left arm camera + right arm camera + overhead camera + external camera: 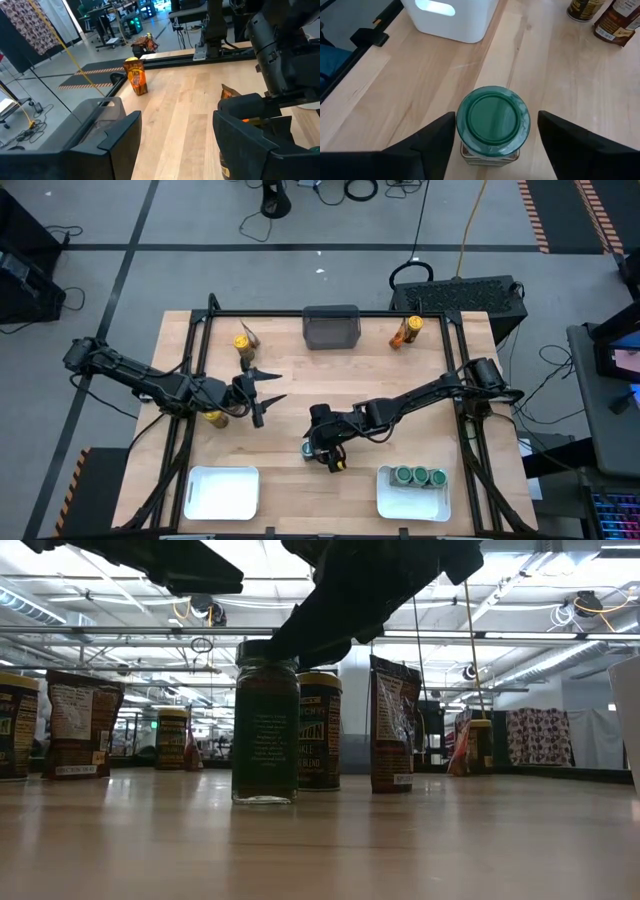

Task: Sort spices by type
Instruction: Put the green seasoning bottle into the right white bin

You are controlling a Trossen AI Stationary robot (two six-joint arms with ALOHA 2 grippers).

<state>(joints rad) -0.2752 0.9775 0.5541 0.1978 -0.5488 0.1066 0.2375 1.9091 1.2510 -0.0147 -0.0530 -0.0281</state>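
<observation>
A green-lidded jar (493,120) stands upright on its base on the table at the front middle (308,448); it also shows in the low view (265,725). My right gripper (318,440) is open just above it, one finger on each side of the lid. My left gripper (266,388) is open and empty left of the table's middle, pointing toward the table's right. Three green-lidded jars (420,476) stand in the right white tray. Yellow-lidded jars with brown-orange packets stand at the far left (244,342) and far right (406,332). Another yellow-lidded jar (215,418) is under the left arm. My right gripper comes at the jar from above, its fingers level with the lid. One finger (445,131) lies right at the lid's rim (460,125); I cannot tell whether it touches. The other finger (555,131) stands apart from the lid.
A dark grey bin (331,326) stands at the far middle. An empty white tray (222,490) is at the front left. A small yellow spot is on the right gripper itself. A black frame rail (455,360) runs around the table.
</observation>
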